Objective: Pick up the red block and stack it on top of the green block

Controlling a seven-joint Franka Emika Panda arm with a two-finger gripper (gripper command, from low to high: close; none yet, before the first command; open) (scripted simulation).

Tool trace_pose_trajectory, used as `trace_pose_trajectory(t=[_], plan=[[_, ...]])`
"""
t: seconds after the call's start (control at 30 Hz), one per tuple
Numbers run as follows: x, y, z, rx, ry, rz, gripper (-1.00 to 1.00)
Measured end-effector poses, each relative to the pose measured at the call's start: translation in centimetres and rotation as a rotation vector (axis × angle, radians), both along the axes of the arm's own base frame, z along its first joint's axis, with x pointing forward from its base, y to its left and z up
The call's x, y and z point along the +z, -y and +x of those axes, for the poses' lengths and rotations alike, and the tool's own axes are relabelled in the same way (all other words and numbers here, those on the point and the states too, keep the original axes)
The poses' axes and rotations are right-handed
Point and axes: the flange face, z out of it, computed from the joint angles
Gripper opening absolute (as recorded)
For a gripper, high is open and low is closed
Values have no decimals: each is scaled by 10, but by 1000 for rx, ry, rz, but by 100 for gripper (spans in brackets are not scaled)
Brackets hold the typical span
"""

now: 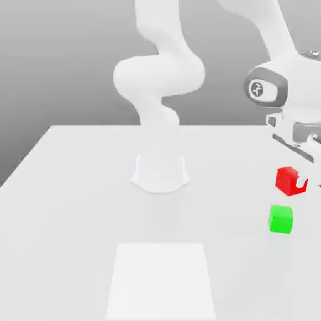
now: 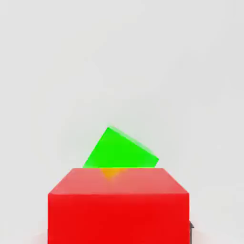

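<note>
One red block (image 1: 287, 180), one green block (image 1: 281, 219), one robot arm (image 1: 160, 81), one table (image 1: 75, 188), and one pale square patch (image 1: 160, 279).

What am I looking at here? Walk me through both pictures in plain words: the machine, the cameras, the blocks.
These are computer-simulated pictures of one white robot arm standing on a pale table. The exterior view comes from a camera set apart from the arm and takes in the whole scene. The hand view comes from a camera mounted on the arm's hand, looking past whatever the hand carries.

At the arm's end is a two-fingered pincer, shut on the red block, which hangs lifted off the table. The green block rests on the table just below it, slightly toward the exterior view's left. In the hand view the red block sits close to the lens with the green block peeking out behind it. A lighter square patch marks the table's near part.
</note>
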Motion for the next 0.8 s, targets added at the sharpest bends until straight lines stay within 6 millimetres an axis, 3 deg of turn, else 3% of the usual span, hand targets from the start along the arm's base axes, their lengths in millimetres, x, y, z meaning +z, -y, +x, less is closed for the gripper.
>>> trace_pose_trajectory(t=[0.8], plan=[[-53,1,-6,-7,-47,-12,-100]])
